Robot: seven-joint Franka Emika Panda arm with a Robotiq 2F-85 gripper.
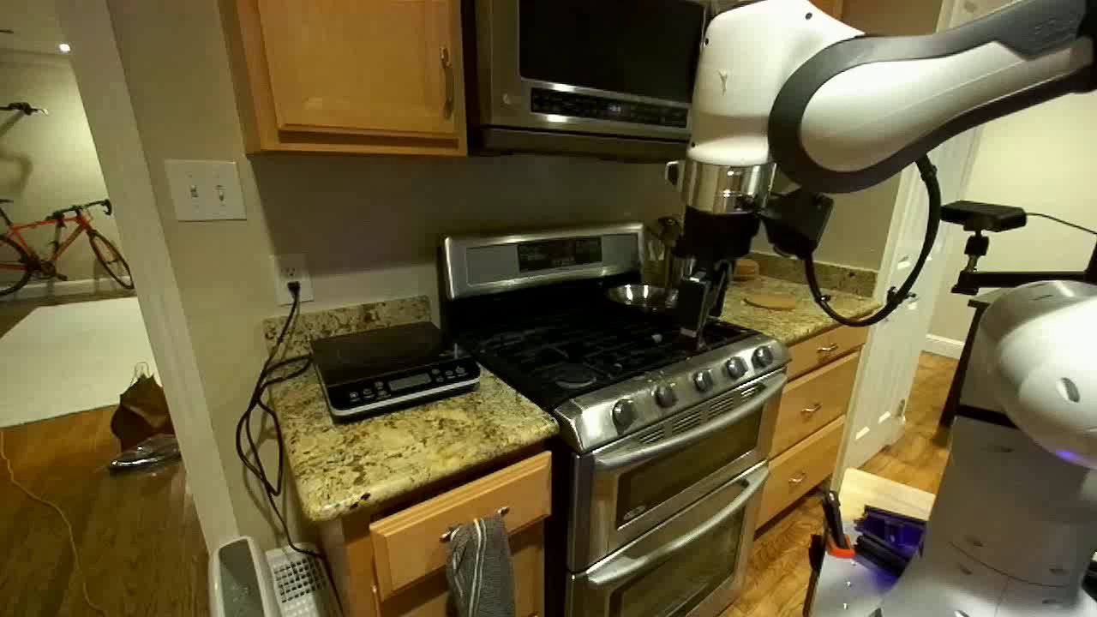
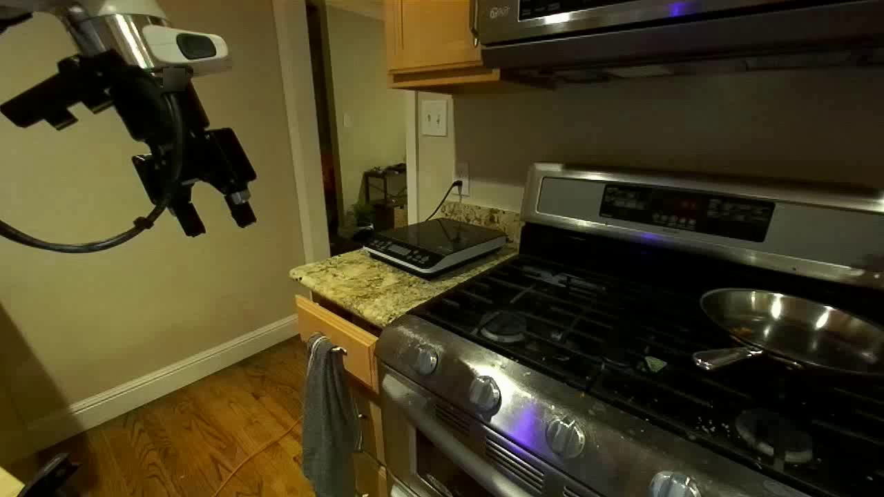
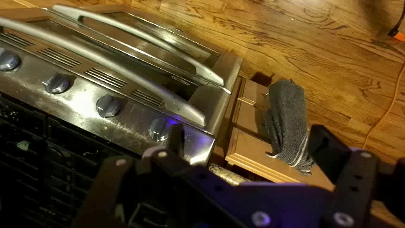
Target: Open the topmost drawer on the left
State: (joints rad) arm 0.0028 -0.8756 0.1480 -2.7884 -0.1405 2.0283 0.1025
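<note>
The top oak drawer [image 1: 420, 548] is in the narrow cabinet left of the stove and stands slightly open. A dark gap shows behind its front in an exterior view [image 2: 328, 324] and in the wrist view [image 3: 250, 144]. A dark grey towel [image 1: 482, 566] hangs over its handle [image 1: 503, 512] and hides most of it. The towel also shows in the wrist view [image 3: 286, 117]. My gripper [image 2: 217, 219] is open and empty, in the air above countertop height, apart from the drawer. In the wrist view the drawer and towel lie beyond and between the fingers [image 3: 248, 141].
The steel stove [image 1: 677, 394] with knobs and oven handles stands right beside the drawer. A black induction cooktop [image 1: 390, 364] sits on the granite counter [image 1: 411, 454]. A steel pan [image 2: 808, 324] rests on the stove. A heater-like unit [image 1: 248, 574] stands left of the cabinet.
</note>
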